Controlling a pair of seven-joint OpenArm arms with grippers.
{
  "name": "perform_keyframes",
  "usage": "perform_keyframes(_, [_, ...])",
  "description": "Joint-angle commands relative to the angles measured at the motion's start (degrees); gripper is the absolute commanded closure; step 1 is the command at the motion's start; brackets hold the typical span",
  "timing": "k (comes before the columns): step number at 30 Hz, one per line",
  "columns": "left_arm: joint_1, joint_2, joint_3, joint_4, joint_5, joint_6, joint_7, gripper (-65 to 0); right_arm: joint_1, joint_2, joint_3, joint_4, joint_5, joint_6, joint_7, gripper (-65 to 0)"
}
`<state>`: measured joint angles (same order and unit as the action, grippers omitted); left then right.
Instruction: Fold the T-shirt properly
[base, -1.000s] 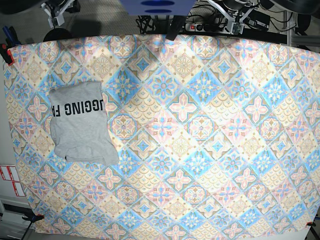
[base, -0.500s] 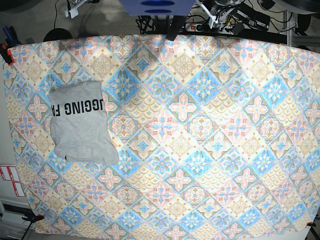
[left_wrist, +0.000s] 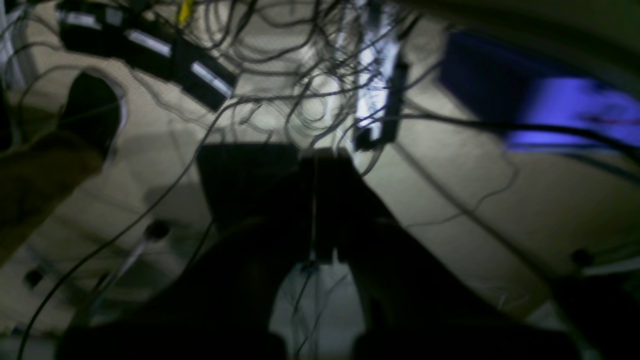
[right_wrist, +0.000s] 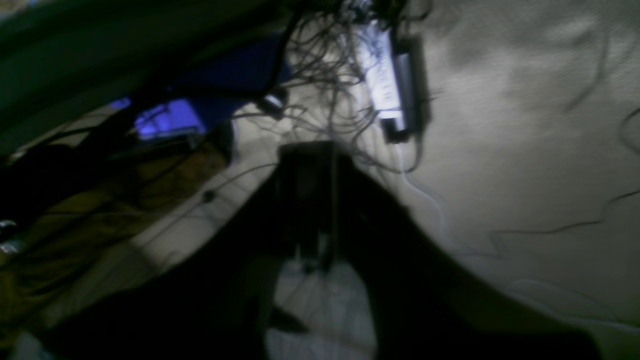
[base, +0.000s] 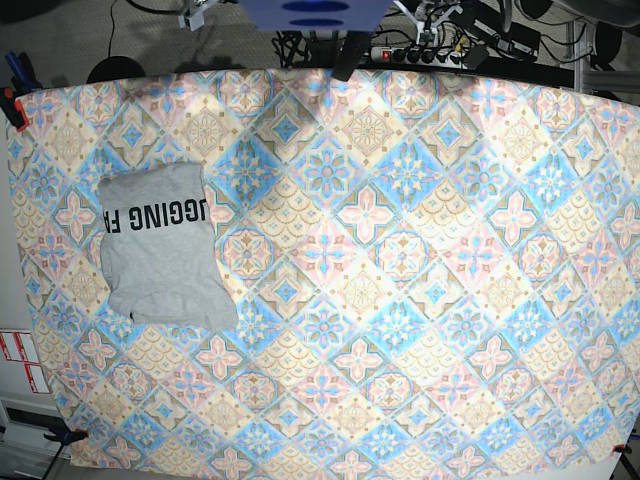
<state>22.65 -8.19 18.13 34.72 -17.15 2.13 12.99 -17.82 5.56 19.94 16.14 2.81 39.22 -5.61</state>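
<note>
The T-shirt lies folded into a grey rectangle on the left side of the tablecloth, with black lettering across its far half. Both arms are drawn back beyond the table's far edge, well away from the shirt. Only a white bit of the right arm and of the left arm shows at the top of the base view. My left gripper is shut and empty, hanging over floor and cables. My right gripper also looks shut with nothing in it.
A power strip with tangled cables lies on the floor behind the far edge. A red clamp grips the cloth at the left edge. A blue mount sits at top centre.
Both arms have pulled further back and inward along the top edge of the base view. The T-shirt has not moved.
</note>
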Motion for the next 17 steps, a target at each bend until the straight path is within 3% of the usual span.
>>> perform_keyframes(1, [-1.34, -0.03, 1.34, -3.55, 1.01, 0.02, -1.7, 0.0, 0.9, 0.55, 0.14, -0.98, 0.31, 0.12, 1.69, -4.8])
perform_keyframes(6, [-7.05, 1.28, 7.5, -17.62, 1.45, 0.02, -12.86, 0.0, 2.84, -0.42, 0.41, -3.53, 0.49, -6.91, 6.97, -4.8])
perform_keyframes(9, [-7.84, 1.28, 9.61, -18.85, 1.45, 0.02, -15.24, 0.0, 3.98, -2.62, 0.41, -3.7, 0.49, -10.78, 8.38, -4.8])
perform_keyframes(17, [-8.98, 1.37, 9.61, -18.85, 1.01, 0.02, -15.24, 0.0, 4.77, -4.73, 0.41, -3.26, 0.31, -11.57, 8.46, -4.8])
